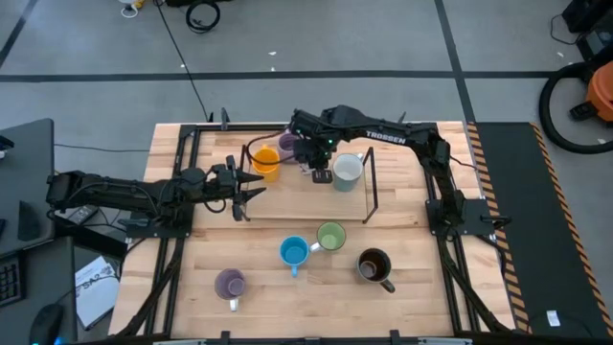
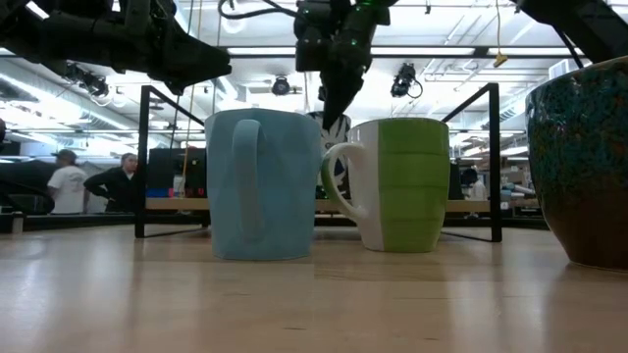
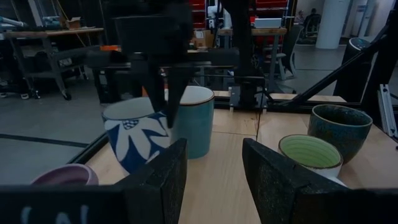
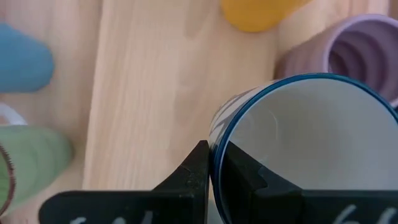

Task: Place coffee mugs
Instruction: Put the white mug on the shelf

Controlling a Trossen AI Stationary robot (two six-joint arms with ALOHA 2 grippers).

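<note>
My right gripper (image 1: 321, 169) reaches from the far right over the black wire rack (image 1: 370, 192) and is shut on the patterned white mug (image 3: 134, 137). This mug stands upright beside the pale mug (image 1: 347, 171). The orange mug (image 1: 265, 161) and a purple mug (image 1: 290, 146) stand farther left in the rack. The blue mug (image 1: 294, 252), green mug (image 1: 330, 236), dark brown mug (image 1: 374, 264) and lavender mug (image 1: 230, 284) stand on their bases on the near table. My left gripper (image 1: 251, 192) hovers open at the rack's left end. My right gripper pinches the patterned mug's blue rim (image 4: 216, 140) from above, pointing down. One finger (image 4: 245, 177) is inside the mug and the other finger (image 4: 196, 168) is outside. The mug stays upright below the fingers; whether its base rests on the wood, I cannot tell.
The rack's black posts and top bars frame the far middle of the table. Bare wood lies between the rack and the near mugs and along the near-right corner. People and workbenches show in the room behind the table.
</note>
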